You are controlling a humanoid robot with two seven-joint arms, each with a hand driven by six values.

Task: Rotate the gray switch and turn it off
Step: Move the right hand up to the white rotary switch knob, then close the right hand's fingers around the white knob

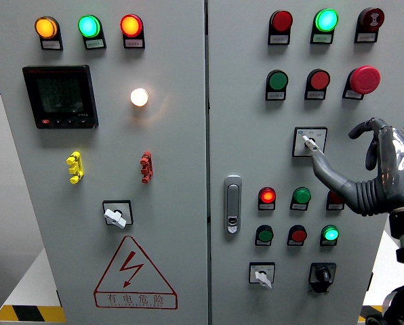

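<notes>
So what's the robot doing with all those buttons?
It is reaching its right hand toward a gray switch on the right door of a control cabinet. One long finger touches the switch knob; the other fingers are curled. It hasn't gripped the knob yet. The left hand isn't in view.

Pale gray cabinet; red-bordered warning triangle; yellow handle, red handle (both small); glossy gray hand.

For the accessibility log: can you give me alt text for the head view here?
The robot's right hand reaches in from the right, one of its fingers extended to the gray switch on the right door of a gray control cabinet covered in indicator lamps, pushbuttons and rotary switches. No left hand shows.
</notes>
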